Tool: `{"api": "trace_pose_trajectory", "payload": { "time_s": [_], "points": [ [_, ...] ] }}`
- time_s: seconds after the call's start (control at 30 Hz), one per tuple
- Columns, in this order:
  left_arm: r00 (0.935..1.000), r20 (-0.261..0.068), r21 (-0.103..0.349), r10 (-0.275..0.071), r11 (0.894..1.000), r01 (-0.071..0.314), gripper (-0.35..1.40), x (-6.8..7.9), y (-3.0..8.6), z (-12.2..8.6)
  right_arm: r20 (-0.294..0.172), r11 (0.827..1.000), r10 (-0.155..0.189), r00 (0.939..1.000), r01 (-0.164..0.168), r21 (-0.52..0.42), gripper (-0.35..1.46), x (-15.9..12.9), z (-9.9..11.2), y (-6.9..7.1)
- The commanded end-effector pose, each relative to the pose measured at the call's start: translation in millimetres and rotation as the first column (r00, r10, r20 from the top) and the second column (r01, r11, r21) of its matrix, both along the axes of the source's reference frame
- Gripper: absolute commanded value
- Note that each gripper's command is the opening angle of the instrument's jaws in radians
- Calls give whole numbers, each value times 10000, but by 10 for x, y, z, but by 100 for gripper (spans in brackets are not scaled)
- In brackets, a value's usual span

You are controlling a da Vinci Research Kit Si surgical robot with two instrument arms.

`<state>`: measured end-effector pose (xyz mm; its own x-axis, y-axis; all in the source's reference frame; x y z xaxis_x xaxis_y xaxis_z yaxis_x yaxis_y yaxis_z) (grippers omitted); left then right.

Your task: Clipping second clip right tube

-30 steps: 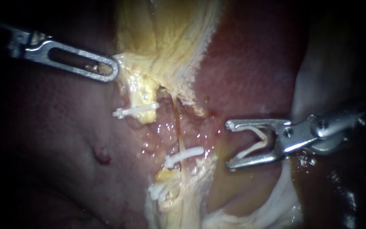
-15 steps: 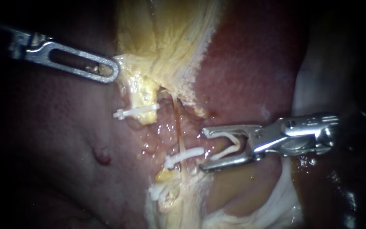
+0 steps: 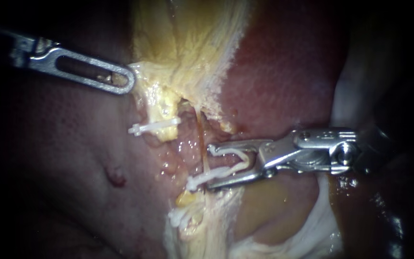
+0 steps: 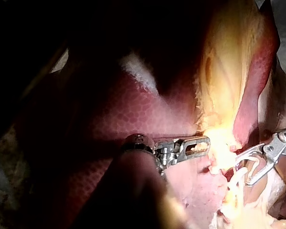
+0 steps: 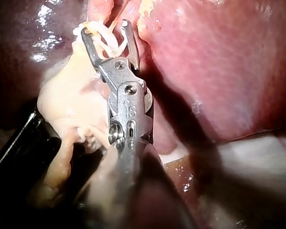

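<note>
Right instrument, jaws holding a loaded clip, has pushed left to reach the right tube just beside its seated clip; closing looks imminent. Left instrument clamps yellow tissue.

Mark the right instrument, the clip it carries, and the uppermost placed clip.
right instrument (image 3: pixel 210 167): endoscope view, midway between its tips.
carried clip (image 3: pixel 228 151): endoscope view, its upper arm.
uppermost clip (image 3: pixel 154 126): endoscope view, its middle.

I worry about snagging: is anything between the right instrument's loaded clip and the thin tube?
Nothing visible stands between them; the right instrument holds its open clip right at the thin tube. A clip already on that tube lies against the lower jaw and may crowd it.
</note>
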<state>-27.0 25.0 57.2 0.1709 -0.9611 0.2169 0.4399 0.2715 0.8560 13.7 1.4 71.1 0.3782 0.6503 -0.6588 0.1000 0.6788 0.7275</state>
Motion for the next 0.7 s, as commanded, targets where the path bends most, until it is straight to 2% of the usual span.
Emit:
{"api": "trace_pose_trajectory", "payload": {
  "time_s": [0.03,0.2,0.37,0.53,0.7],
  "points": [
    [10000,6,2,5,10000,-5,-35,0,0,0,-40,10000,-16,10000,16,59,48,2,1,-1],
    [10000,15,6,20,10000,-20,-35,-1,-1,1,-196,9989,-157,9997,165,437,48,12,8,0],
    [10000,9,-1,13,10000,-13,-35,-2,-2,2,-609,9953,-329,9976,382,885,48,15,12,4],
    [10000,9,-1,13,10000,-13,-35,-2,-2,2,-1100,9900,-350,9933,495,1318,48,19,13,6],
    [10000,9,-2,14,10000,-14,-35,-2,-1,3,-1335,9863,-296,9906,506,1570,48,22,12,8]
  ]
}}
